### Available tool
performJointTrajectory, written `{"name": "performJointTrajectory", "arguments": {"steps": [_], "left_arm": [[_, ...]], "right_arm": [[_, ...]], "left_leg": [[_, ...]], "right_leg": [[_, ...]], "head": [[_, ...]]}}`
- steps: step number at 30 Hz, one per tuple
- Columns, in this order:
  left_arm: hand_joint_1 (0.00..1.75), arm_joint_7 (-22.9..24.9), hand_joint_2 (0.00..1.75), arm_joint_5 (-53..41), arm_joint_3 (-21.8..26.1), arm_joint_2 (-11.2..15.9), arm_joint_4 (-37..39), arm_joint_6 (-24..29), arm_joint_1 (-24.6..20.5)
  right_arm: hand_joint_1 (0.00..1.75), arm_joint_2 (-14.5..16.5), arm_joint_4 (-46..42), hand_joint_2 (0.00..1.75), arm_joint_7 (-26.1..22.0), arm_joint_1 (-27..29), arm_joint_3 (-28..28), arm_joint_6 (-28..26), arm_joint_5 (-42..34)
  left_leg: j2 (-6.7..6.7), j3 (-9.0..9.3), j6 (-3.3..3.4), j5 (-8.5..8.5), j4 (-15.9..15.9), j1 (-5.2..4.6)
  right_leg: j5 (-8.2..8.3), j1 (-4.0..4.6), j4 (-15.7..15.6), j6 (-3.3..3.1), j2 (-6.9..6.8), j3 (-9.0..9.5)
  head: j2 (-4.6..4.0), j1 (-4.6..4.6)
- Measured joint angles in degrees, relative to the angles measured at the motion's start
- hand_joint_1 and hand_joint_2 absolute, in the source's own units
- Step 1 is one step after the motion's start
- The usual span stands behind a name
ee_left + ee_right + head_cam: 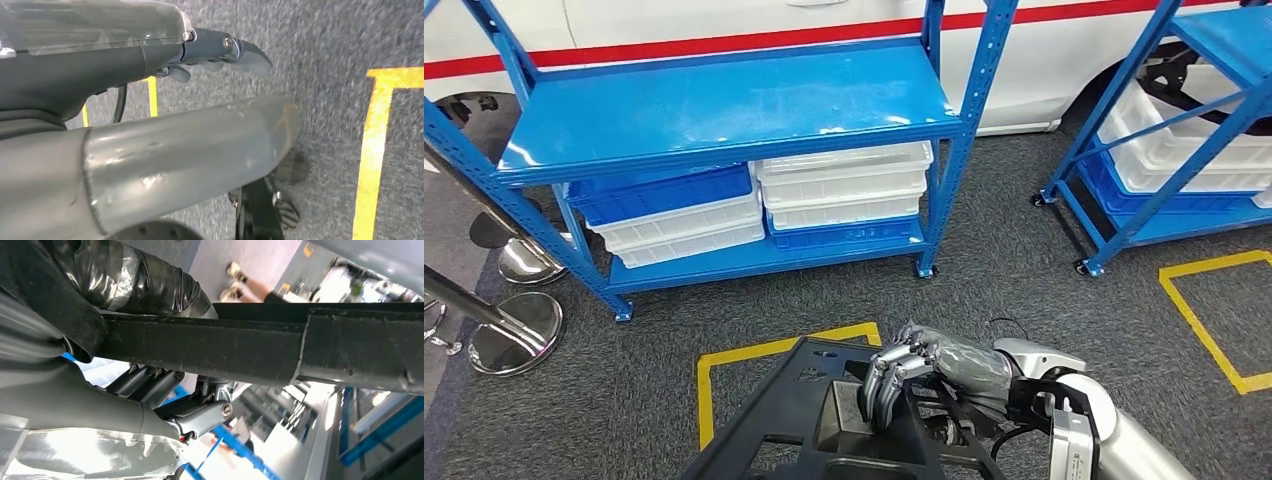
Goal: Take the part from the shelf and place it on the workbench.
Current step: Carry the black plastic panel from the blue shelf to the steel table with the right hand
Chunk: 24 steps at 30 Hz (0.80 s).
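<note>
While gripped by right robot hand (914, 375), black part (809, 415)

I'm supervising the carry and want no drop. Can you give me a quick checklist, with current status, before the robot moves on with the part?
1. Right robot hand grips the black plastic frame part: ok, fingers are curled over its bar.
2. Left robot hand helps hold the part: not ok, it hangs over grey carpet, holding nothing.
3. Part clear of the blue metal shelf: ok.
4. Workbench in sight: not ok.
5. Floor obstacles: chrome stanchion bases stand left of the shelf; path ahead cannot tell.
</note>
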Motion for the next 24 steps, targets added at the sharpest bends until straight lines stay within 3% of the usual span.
{"name": "performJointTrajectory", "arguments": {"steps": [2,3,4,5,7,9,11,13,16,17,18,19,20,22,24], "left_arm": [[0.0,-0.16,0.0,-0.53,0.0,0.21,0.0,1.05,0.13],[0.0,-0.19,0.0,-0.8,0.0,0.29,0.0,1.58,0.15],[0.0,-0.15,0.0,-1.01,0.0,0.34,0.0,2.14,0.12],[0.0,-0.1,0.0,-1.28,0.0,0.42,-0.01,2.81,0.04],[0.0,-0.03,0.0,-1.81,0.0,0.55,-0.01,4.32,-0.14],[0.0,-0.13,0.0,-2.33,0.0,0.67,-0.01,5.66,-0.24],[0.0,-0.48,0.0,-2.73,0.0,0.72,0.0,6.4,-0.32],[0.0,-0.92,0.0,-3.09,-0.01,0.7,0.0,6.69,-0.54],[0.0,-1.21,0.0,-3.41,-0.02,0.7,0.0,6.83,-0.56],[0.0,-1.22,0.0,-3.42,-0.02,0.7,0.0,6.82,-0.49],[0.0,-1.22,0.0,-3.42,-0.02,0.7,0.0,6.76,-0.46],[0.0,-1.22,0.0,-3.43,-0.02,0.7,0.0,6.67,-0.48],[0.0,-1.22,0.0,-3.45,-0.02,0.7,0.0,6.57,-0.54],[0.0,-1.16,0.0,-3.52,-0.02,0.69,0.0,6.43,-0.61],[0.0,-0.95,0.0,-3.56,-0.01,0.79,0.0,6.5,-0.53]], "right_arm": [[1.69,0.15,0.25,1.75,0.05,-0.11,0.24,0.11,-0.02],[1.69,0.3,0.41,1.75,0.07,-0.15,0.47,0.06,-0.06],[1.69,0.51,0.57,1.75,0.1,-0.16,0.71,-0.05,-0.13],[1.69,0.77,0.76,1.75,0.12,-0.17,0.9,-0.29,-0.22],[1.69,1.36,1.1,1.75,0.16,-0.27,1.04,-0.94,-0.4],[1.69,1.87,1.38,1.75,0.28,-0.4,1.11,-1.6,-0.58],[1.69,2.11,1.52,1.75,0.65,-0.42,1.28,-2.02,-0.91],[1.69,2.14,1.58,1.75,1.15,-0.47,1.47,-2.25,-1.45],[1.69,2.2,1.72,1.75,1.79,-0.61,1.82,-2.54,-2.24],[1.69,2.23,1.78,1.75,1.97,-0.52,1.96,-2.63,-2.52],[1.69,2.26,1.83,1.75,2.15,-0.4,2.08,-2.71,-2.84],[1.69,2.27,1.85,1.75,2.33,-0.27,2.16,-2.78,-3.18],[1.69,2.28,1.84,1.75,2.49,-0.16,2.2,-2.87,-3.52],[1.69,2.29,1.69,1.75,2.79,0.09,2.26,-3.27,-4.03],[1.69,2.31,1.43,1.75,2.9,0.66,2.28,-4.05,-4.14]], "left_leg": [[-0.97,-3.19,-0.23,-2.65,7.02,0.04],[-1.06,-3.62,-0.29,-2.37,8.03,0.06],[-1.18,-2.97,-0.32,-0.98,6.75,0.1],[-1.59,-1.29,-0.31,1.21,3.32,0.18],[-3.76,2.54,-0.21,4.58,-4.73,0.43],[-5.12,4.22,0.15,5.3,-8.41,0.49],[-4.15,4.2,0.89,5.52,-8.71,0.4],[-2.89,3.99,1.69,5.95,-8.92,0.46],[-0.98,3.53,2.24,6.18,-8.96,0.35],[-0.29,3.43,2.26,6.18,-8.94,0.27],[0.39,3.39,2.27,6.18,-8.93,0.23],[1.04,3.41,2.25,6.16,-8.92,0.2],[1.62,3.5,2.22,6.11,-8.92,0.15],[2.69,3.74,2.01,5.93,-8.88,-0.07],[3.75,3.84,1.57,5.71,-8.82,-0.25]], "right_leg": [[0.11,-0.01,0.42,-0.1,1.24,-0.56],[0.14,-0.03,0.62,-0.07,1.92,-0.72],[0.15,-0.08,0.79,-0.01,2.6,-0.77],[0.15,-0.13,0.89,0.1,3.25,-0.7],[0.16,-0.13,1.09,0.54,4.5,-0.64],[0.42,-0.09,1.19,1.28,5.66,-1.05],[0.79,-0.29,1.25,2.06,6.69,-1.66],[-0.44,-0.38,3.1,2.62,5.46,-2.76],[-6.09,-0.48,13.36,3.3,1.9,-7.42],[-7.23,-0.55,16.48,3.43,1.53,-8.78],[-7.35,-0.59,17.89,3.45,1.35,-9.32],[-6.41,-0.58,17.14,3.34,1.17,-8.76],[-4.63,-0.48,14.1,3.06,0.75,-7.06],[-1.41,0.18,5.77,1.96,-1.79,-2.58],[-0.57,0.93,1.39,1.03,-3.68,-0.57]], "head": [[0.0,-0.01],[0.0,-0.01],[0.0,-0.01],[0.0,0.0],[0.0,0.01],[0.0,0.02],[0.0,0.02],[0.0,0.05],[0.0,0.08],[0.0,0.08],[0.0,0.08],[0.0,0.08],[0.0,0.08],[0.0,0.09],[0.0,0.08]]}}
